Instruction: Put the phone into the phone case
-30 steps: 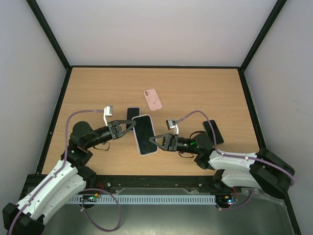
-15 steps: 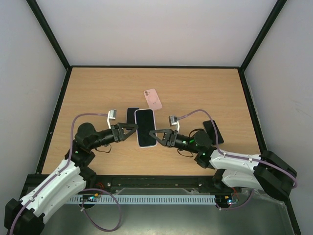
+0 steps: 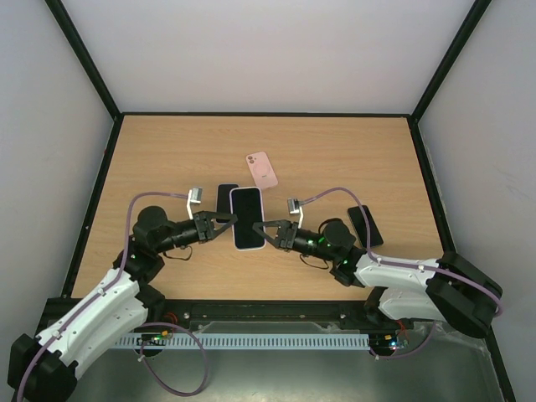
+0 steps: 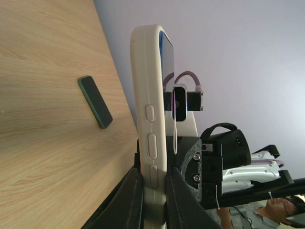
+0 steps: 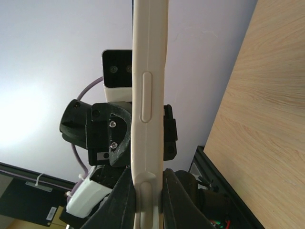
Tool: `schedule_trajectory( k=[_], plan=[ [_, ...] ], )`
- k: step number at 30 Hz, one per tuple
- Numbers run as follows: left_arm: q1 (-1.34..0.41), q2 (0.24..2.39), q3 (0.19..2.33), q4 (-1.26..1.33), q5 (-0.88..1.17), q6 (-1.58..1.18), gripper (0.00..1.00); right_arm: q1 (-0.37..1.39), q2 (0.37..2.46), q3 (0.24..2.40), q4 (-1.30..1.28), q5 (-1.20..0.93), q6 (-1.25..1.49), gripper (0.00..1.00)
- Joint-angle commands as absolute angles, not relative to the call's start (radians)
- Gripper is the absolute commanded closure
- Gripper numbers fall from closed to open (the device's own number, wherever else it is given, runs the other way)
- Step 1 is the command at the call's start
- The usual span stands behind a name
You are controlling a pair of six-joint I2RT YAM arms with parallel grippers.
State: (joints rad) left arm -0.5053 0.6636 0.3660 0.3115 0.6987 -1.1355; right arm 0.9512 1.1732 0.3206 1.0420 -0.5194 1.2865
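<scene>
Overhead, the wooden table (image 3: 167, 151) carried all items but the held phone and case, with the left arm (image 3: 109, 293) and right arm (image 3: 402, 272) both reaching inward toward its middle. Between them sat the white phone case (image 3: 248, 218), face up. The dark screen of the phone (image 3: 249, 219) showed inside its white rim, so the phone appeared seated in the case.

The left gripper (image 3: 224, 223) was at the case's left long edge and the right gripper (image 3: 265, 232) at its right long edge, opposite each other. The left wrist view showed the left gripper (image 4: 153, 181) closed on the case (image 4: 147, 95), its fingers pinching front and back below the side buttons. The right wrist view showed the right gripper (image 5: 145, 191) clamped likewise on the opposite edge of the case (image 5: 148, 71). The case was held clear of the table.

A dark handset (image 3: 225, 196) lay just beside the case's far left corner, partly hidden by it. A black handset (image 3: 365, 226) lay well to the right, near the right arm. A pink item (image 3: 262, 170), either a handset or a case, lay back side up just beyond the held case, apart from it.
</scene>
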Motion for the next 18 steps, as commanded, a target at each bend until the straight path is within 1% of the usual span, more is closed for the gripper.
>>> schedule_trajectory(
  k=[1,5,7,11,13,16,18],
  plan=[
    [-0.511,0.686,0.417,0.198,0.689,-1.088,0.97,0.957,1.157,0.377,1.056,-0.491,1.214,0.98],
    [-0.510,0.700,0.426,0.180,0.689,-1.092,0.96,0.957,1.160,0.385,1.040,-0.482,1.206,0.98],
    [-0.510,0.699,0.425,0.183,0.691,-1.104,0.87,0.957,1.160,0.388,1.050,-0.476,1.214,0.98],
    [-0.510,0.675,0.408,0.209,0.704,-1.137,0.62,0.957,1.151,0.397,1.069,-0.444,1.238,0.98],
    [-0.511,0.662,0.389,0.228,0.712,-1.159,0.52,0.956,1.145,0.406,1.070,-0.423,1.245,0.98],
    [-0.511,0.654,0.353,0.284,0.736,-1.197,0.46,0.957,1.143,0.417,1.071,-0.395,1.253,0.98],
    [-0.512,0.651,0.335,0.318,0.747,-1.221,0.46,0.956,1.143,0.421,1.074,-0.381,1.257,0.98]
  ],
)
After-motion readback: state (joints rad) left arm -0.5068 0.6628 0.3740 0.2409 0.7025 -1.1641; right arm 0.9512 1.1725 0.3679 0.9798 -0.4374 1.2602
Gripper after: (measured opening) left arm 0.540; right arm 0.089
